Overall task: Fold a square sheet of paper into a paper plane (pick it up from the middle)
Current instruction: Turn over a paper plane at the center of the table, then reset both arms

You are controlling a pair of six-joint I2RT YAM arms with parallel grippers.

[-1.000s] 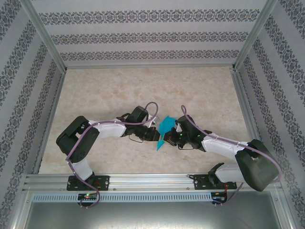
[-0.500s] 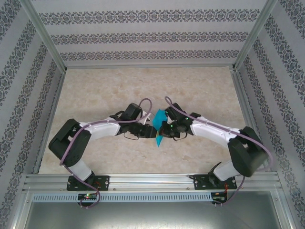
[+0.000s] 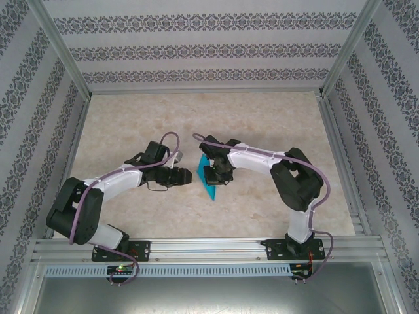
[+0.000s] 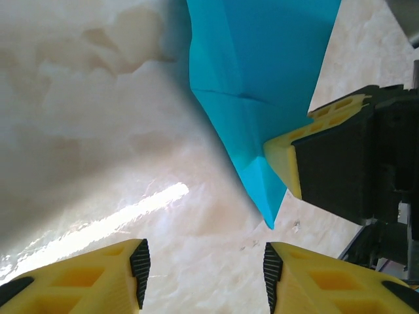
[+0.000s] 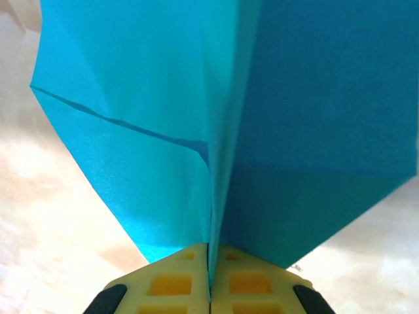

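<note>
The teal-blue paper (image 3: 209,190) is folded into a narrow, pointed dart shape with a centre crease and is held level close over the table, its point toward the front. My right gripper (image 5: 211,278) is shut on the paper (image 5: 150,111) along the centre crease, the two flaps spreading away from the fingers. In the top view the right gripper (image 3: 212,174) sits at the paper's right side. My left gripper (image 3: 188,175) is just left of it, apart from the paper. Seen from the left wrist, the left gripper (image 4: 203,275) is open with bare table between its fingers, the paper (image 4: 262,72) ahead of them.
The marbled beige table (image 3: 262,124) is boxed in by aluminium frame posts (image 3: 59,52) and patterned walls on three sides. A metal rail (image 3: 209,245) carrying both arm bases runs along the near edge. The two grippers are close together near the table's middle.
My left gripper has opened and drawn back to the left, off the paper. The right arm has swung left, carrying the paper with it.
</note>
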